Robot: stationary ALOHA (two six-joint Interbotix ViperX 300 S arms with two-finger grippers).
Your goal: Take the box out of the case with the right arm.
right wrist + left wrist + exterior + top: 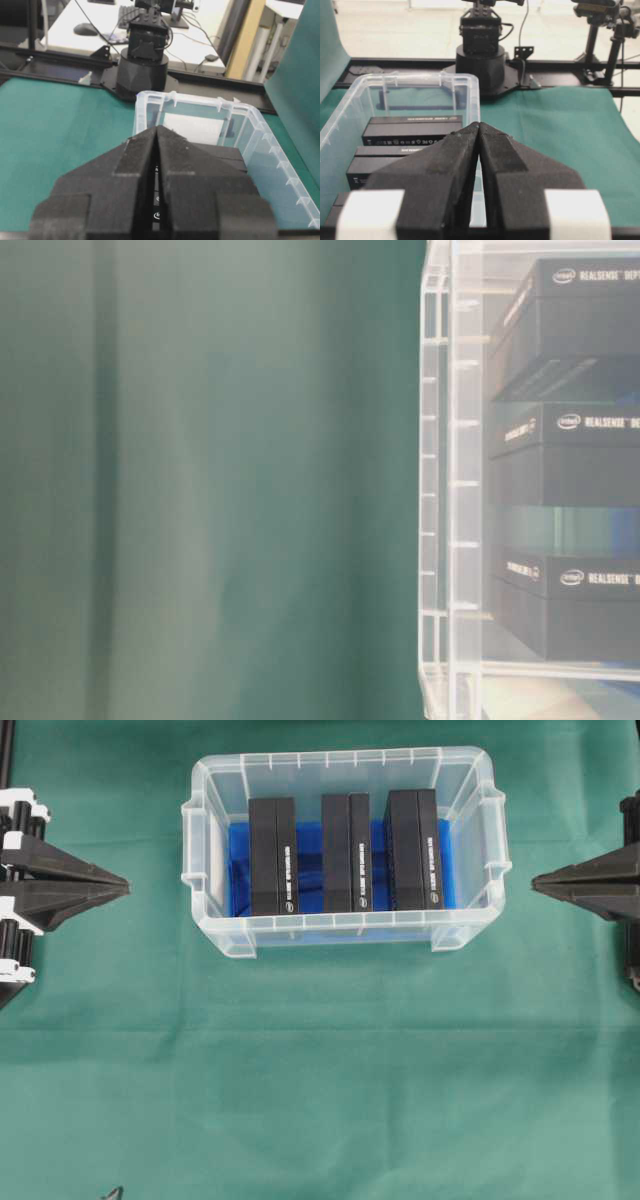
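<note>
Holding three black boxes (272,857) upright in a row: case (344,932), far centre of green cloth (300,1070) | left gripper (122,886) together, left of case | right gripper (538,882) together, right of case, both apart from it
</note>
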